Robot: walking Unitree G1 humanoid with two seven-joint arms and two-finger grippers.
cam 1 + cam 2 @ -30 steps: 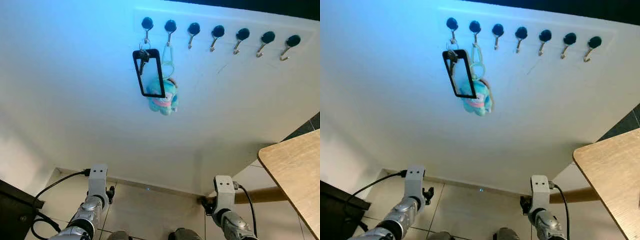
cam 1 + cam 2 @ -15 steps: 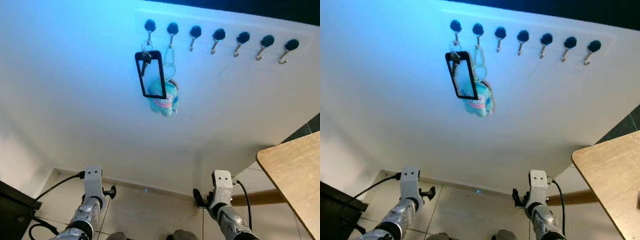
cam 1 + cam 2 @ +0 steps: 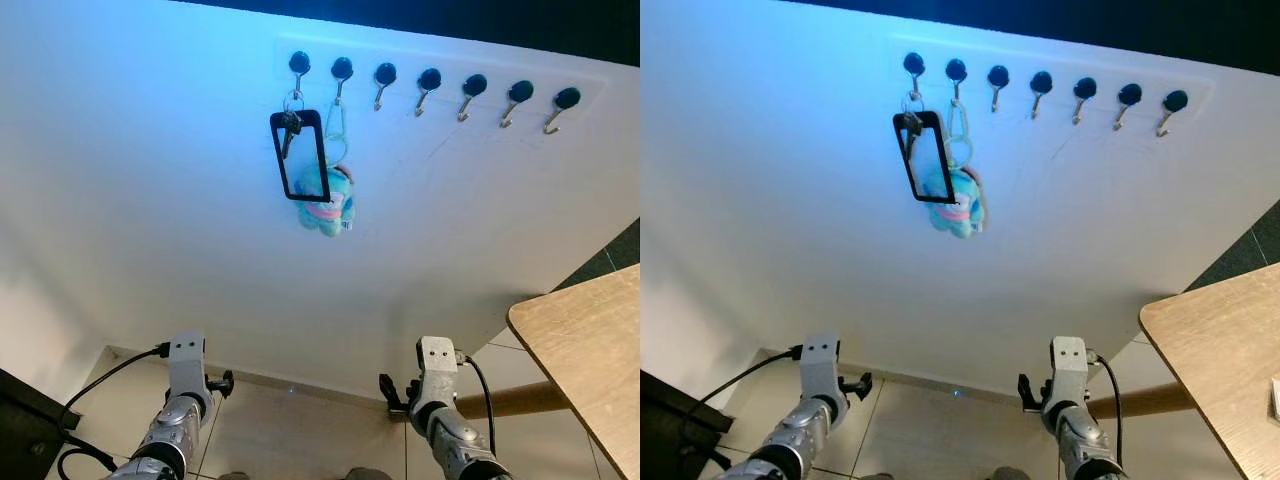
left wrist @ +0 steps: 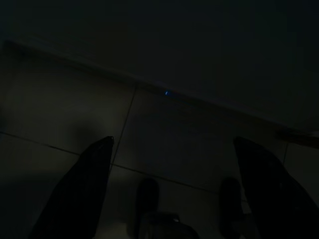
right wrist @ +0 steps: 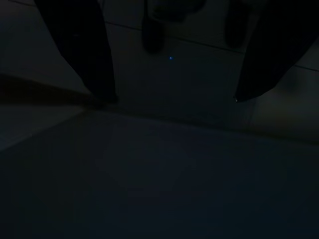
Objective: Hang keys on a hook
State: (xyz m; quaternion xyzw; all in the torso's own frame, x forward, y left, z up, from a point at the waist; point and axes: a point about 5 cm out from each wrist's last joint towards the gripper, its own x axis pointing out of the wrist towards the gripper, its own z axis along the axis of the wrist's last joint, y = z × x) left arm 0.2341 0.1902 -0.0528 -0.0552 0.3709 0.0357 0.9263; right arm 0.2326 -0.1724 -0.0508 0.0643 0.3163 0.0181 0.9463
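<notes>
- Keys (image 3: 289, 122) hung on the leftmost hook (image 3: 298, 64), upper centre of frame, w/ black tag (image 3: 300, 156); plush charm (image 3: 327, 198) on the next hook.
- Vs 1 s ago: we'd kept both arms at about the same height in frame; keys unmoved.
- Left tool (image 4: 172, 191) & right tool (image 5: 172, 74) were spread wide, holding nothing, over floor tiles.
- We judged the task done.

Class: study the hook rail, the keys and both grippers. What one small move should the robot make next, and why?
Probably none beyond stepping back: the keys with their black tag already hang on the leftmost hook, beside a plush keychain. Left gripper and right gripper hang low over the floor, both open and holding nothing.
</notes>
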